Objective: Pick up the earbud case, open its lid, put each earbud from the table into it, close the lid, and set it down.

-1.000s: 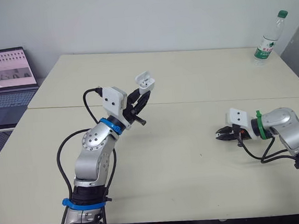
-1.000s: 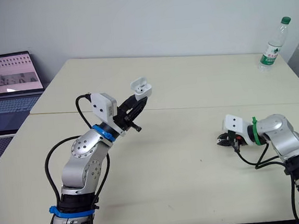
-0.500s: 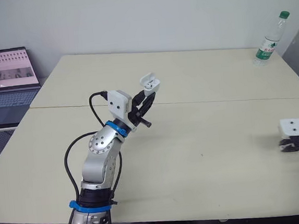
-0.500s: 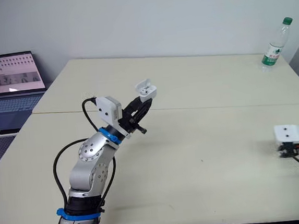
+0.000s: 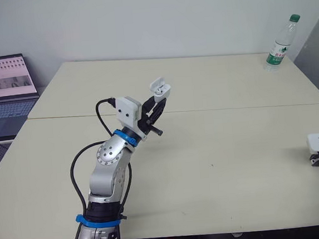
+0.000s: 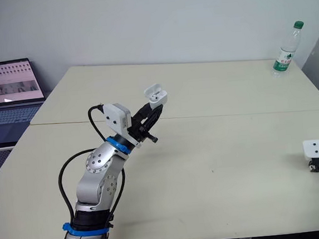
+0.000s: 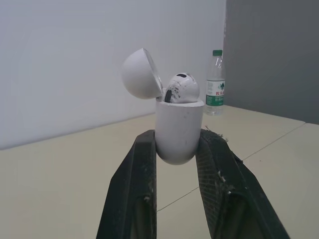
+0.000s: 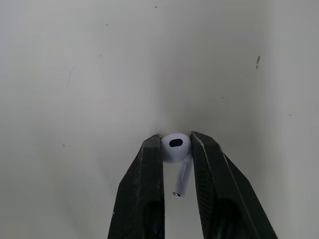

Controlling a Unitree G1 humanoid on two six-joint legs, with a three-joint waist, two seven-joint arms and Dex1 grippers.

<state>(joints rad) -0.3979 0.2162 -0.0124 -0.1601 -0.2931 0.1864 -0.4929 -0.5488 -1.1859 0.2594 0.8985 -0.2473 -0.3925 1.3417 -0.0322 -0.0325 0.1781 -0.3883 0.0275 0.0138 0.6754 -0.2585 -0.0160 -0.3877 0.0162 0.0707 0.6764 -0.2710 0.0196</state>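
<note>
Two earbuds matter here, and only one is itself gripped. In the head views, the left pincer holds the earbud case up above the desk, at about ten o'clock from the desk's middle. This is probably so that the open mouth faces up and can be reached. The right pincer is low over the desk at about four o'clock, well apart from the case. In the left wrist view, the two black fingers press the smooth, white, rounded body of the case between them. The domed lid is tilted back on its hinge, and one glossy earbud stands in its socket. In the right wrist view, the fingers pinch the round head of the second earbud, and its thin stem lies between them over the matte pale desk. I cannot tell whether it touches the desk.
</note>
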